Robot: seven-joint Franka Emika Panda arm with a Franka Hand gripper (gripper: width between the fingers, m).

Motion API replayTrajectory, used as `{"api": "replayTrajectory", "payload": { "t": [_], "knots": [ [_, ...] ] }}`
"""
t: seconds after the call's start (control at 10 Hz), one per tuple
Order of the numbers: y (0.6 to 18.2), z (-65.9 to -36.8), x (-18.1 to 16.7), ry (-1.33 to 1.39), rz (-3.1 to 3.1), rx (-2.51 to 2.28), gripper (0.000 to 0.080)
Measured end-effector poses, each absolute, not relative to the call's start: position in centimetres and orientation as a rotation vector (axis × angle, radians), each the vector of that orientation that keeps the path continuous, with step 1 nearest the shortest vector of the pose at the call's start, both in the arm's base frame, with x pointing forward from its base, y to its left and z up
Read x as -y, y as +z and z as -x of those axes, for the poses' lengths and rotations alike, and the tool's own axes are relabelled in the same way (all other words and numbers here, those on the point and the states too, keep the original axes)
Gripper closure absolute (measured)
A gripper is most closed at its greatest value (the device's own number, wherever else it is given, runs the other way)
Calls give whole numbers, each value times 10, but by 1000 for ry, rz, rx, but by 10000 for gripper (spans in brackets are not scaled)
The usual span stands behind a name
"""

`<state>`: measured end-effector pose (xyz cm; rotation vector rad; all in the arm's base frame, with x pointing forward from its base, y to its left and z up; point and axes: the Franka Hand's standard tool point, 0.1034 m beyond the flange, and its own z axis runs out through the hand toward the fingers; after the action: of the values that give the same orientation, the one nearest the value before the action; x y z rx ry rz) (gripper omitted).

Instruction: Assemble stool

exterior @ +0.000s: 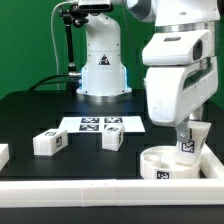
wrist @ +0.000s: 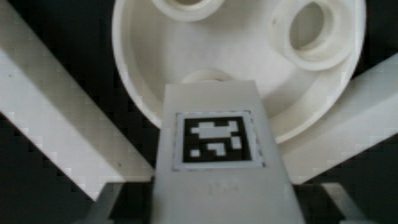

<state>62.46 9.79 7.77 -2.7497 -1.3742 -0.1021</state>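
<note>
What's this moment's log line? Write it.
jaws: shut on leg | leg: tilted at seat | two loose legs: on table

White seat [wrist: 231,55], white leg [wrist: 217,100] with black-and-white tag [wrist: 217,138], apparently black table [exterior: 30,115].

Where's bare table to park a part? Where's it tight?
Free: tabletop on the exterior view's left, behind one loose leg, beside the marker board; also the strip between the other loose leg and the front rail. Tight: that view's right corner, where the gripper holds a leg over the seat.
</note>
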Motion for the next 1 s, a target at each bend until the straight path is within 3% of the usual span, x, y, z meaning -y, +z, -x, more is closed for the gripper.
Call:
{"api": "replayTrajectory", "payload": {
  "t": [1.0],
  "knots": [
    [77, -625, -103, -88, 2996, 80, 459]
  ]
}}
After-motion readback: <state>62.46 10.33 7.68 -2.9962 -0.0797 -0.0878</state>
